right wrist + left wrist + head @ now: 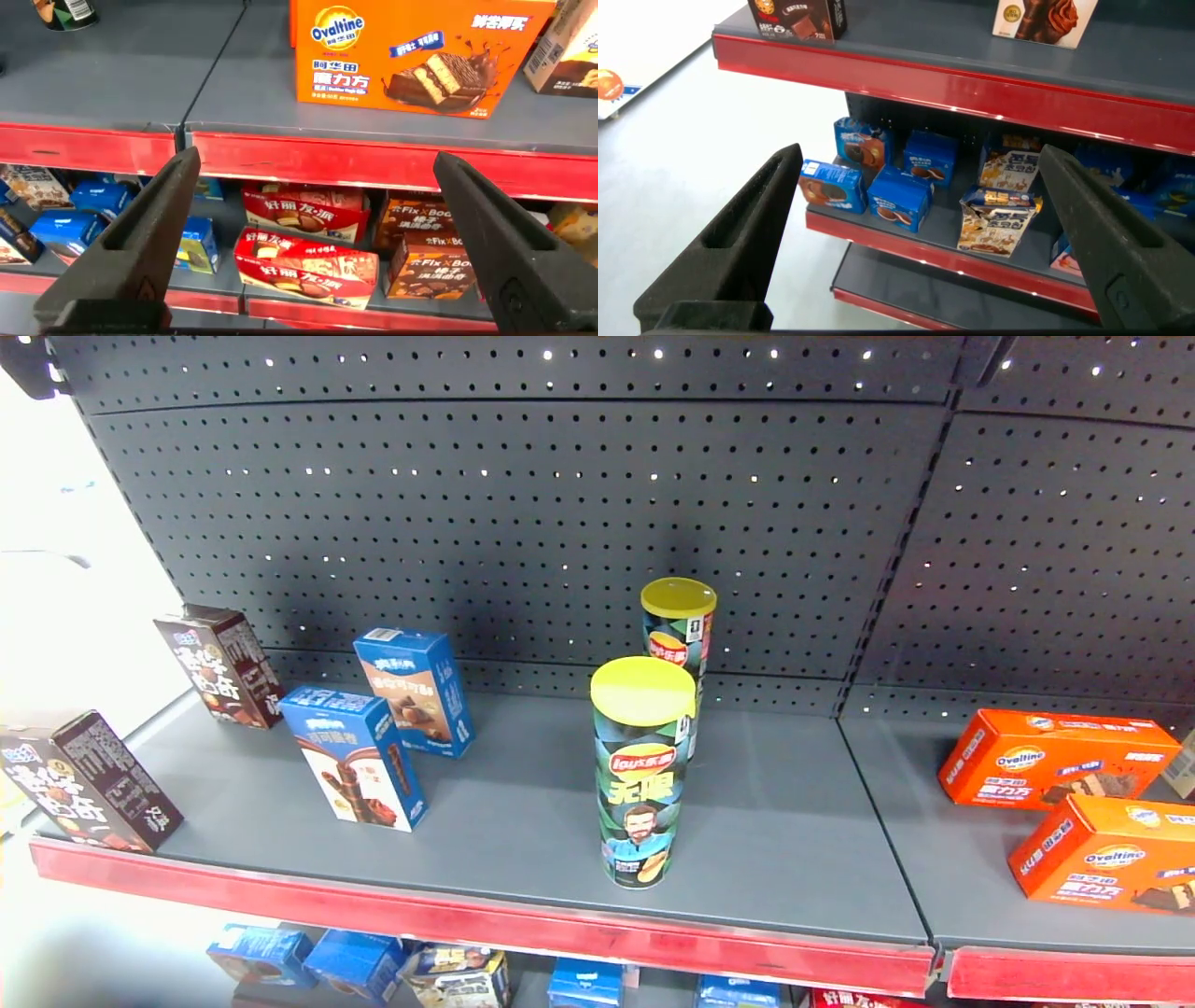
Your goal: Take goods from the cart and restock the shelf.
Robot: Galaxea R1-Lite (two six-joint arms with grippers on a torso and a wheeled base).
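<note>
Two tall chip cans with yellow lids stand on the grey shelf [794, 840]: one near the front [641, 770], one behind it by the pegboard [678, 630]. Left of them stand two blue boxes [357, 769] [415, 691] and two dark brown boxes [89, 782] [224, 665]. Orange boxes [1055, 758] [1111, 854] lie on the shelf to the right. My left gripper [920, 233] is open and empty, below the shelf's red front edge [971, 79], facing the lower shelf's blue boxes [898, 198]. My right gripper [322, 233] is open and empty, before an orange box [406, 56] and the red boxes [308, 261] below it.
A dark pegboard [523, 513] backs the shelf. The lower shelf holds blue boxes [359, 963] and a crumpled snack box [1001, 217]. Brown boxes [434, 252] stand beside the red ones. Bare shelf surface lies around and right of the chip cans. White floor [682, 159] spreads to the left.
</note>
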